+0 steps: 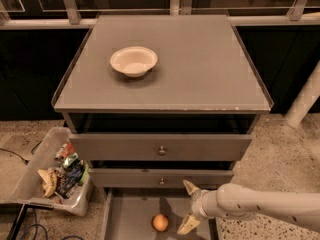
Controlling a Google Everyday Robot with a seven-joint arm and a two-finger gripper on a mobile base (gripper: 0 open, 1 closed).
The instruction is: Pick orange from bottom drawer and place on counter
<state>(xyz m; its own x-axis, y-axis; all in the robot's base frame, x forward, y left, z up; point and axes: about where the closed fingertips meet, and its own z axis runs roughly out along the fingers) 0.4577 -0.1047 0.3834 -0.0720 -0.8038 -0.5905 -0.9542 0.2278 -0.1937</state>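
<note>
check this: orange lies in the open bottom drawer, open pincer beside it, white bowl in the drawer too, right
No: the camera view shows the white bowl on the counter. The orange does lie in the open bottom drawer, the open pincer beside it.

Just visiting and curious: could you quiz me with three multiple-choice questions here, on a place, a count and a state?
1. Where is the orange? A) on a chair B) in the bottom drawer C) on a plate
2. How many knobbed drawer fronts show? A) one B) two C) four
3. The tool is: A) open, beside the orange B) shut on the orange C) out of sight
1 B: it lies on the drawer floor. 2 B: two fronts, one knob each. 3 A: it gapes wide, clear of the fruit.
</note>
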